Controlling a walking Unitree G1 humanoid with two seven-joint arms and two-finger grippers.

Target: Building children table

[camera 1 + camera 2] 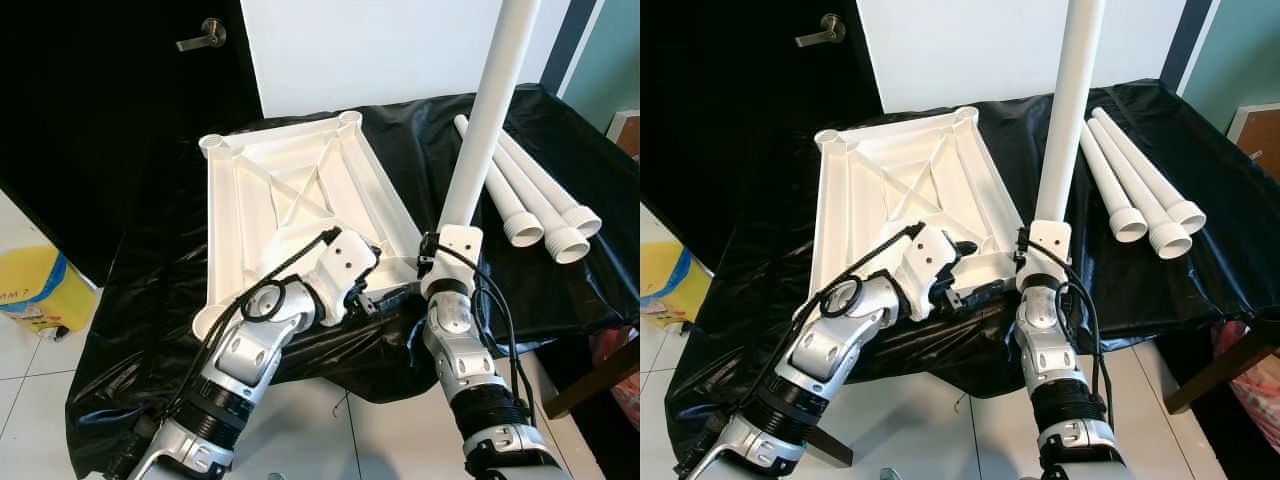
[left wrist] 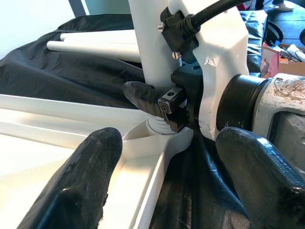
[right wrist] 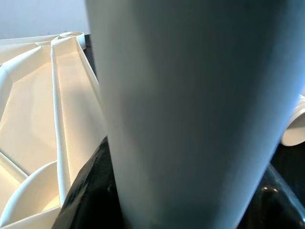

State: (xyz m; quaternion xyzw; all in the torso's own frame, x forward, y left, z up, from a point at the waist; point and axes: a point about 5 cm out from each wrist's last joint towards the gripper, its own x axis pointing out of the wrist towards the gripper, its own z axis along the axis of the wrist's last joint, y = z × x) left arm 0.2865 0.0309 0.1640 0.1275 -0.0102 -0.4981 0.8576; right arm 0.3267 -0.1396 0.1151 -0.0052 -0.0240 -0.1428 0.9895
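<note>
Nearest us, our left gripper (image 2: 162, 191) rests at the near right corner of the upturned white plastic tabletop (image 1: 300, 190), its two black fingers (image 2: 81, 181) spread wide, one over the ribbed underside and one off the edge above the crumpled black plastic sheet (image 1: 560, 180). Just beside it our right gripper (image 1: 432, 262) is clamped on the lower end of a long white plastic leg tube (image 1: 485, 110), which stands nearly upright with its threaded foot seated at that corner socket (how far it has gone in we cannot tell). The tabletop lies upside down on the sheet, diagonal ribs crossing in its middle and round sockets at its corners. Further right, three more white leg tubes (image 1: 530, 195) lie side by side on the sheet, touching one another. On the tiled floor to the left sits a yellow container (image 1: 40, 290), and beyond stands a dark door with a metal lever handle (image 1: 200, 36).
</note>
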